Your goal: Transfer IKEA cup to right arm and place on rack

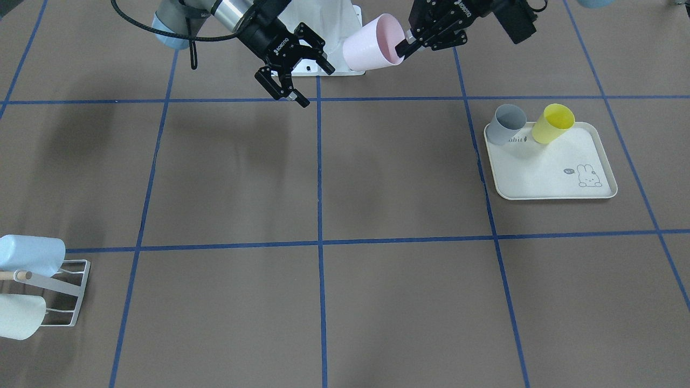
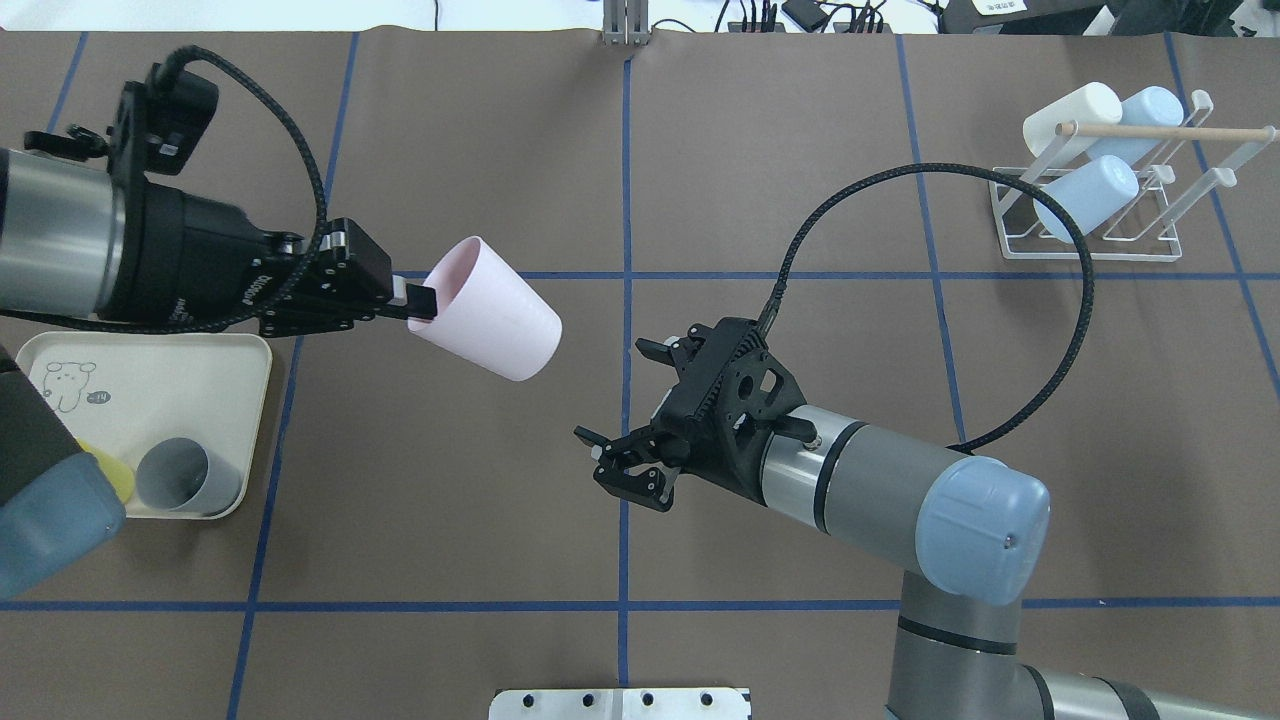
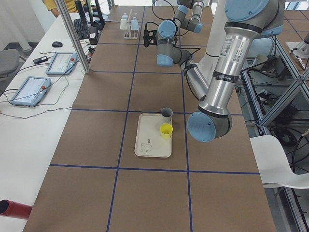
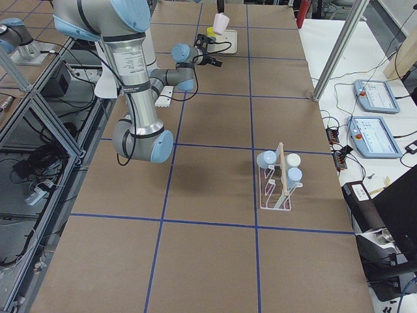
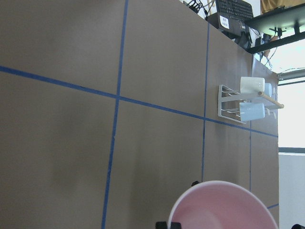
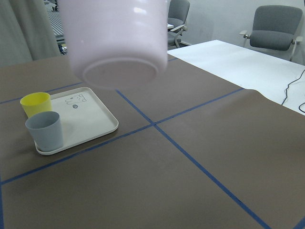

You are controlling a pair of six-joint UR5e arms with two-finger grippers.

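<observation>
From across the tabletop [image 1: 377, 178], the left arm reaches in from the top right. Its left tool [image 1: 403, 48] is clamped on the rim of the pink cup [image 1: 372, 46], which hangs in the air, tipped on its side. The right arm slants down from the top left. Its right tool [image 1: 318, 86] has its jaws spread wide and holds nothing. It sits near the cup's closed end but apart from it. The rack [image 1: 70, 293] stands at the far lower left, well away from both tools. A cream tray [image 1: 544, 178] carries a grey cup [image 1: 509, 123] and a yellow cup [image 1: 552, 123].

From overhead, the left arm lies nearly level, with one finger inside the pink cup's mouth and one outside. The cup's base points down-right at the parted right tool, with a clear gap between them. The right forearm angles up from the lower right, and its cable loops toward the rack. The rack holds three pale cups [image 2: 1085, 190] under a wooden dowel [image 2: 1150, 130].

From the table's left end, the near arm bends at the right of the tray. Neither tool's state nor the pink cup can be made out there.

From the right end, the pink cup shows small and raised at the far end, with the rack close to the camera.

The left wrist view has the cup's pink mouth at its bottom edge and the rack far off beyond it.

The right wrist view looks at the cup's base, high and to the left, with the tray low behind it.
</observation>
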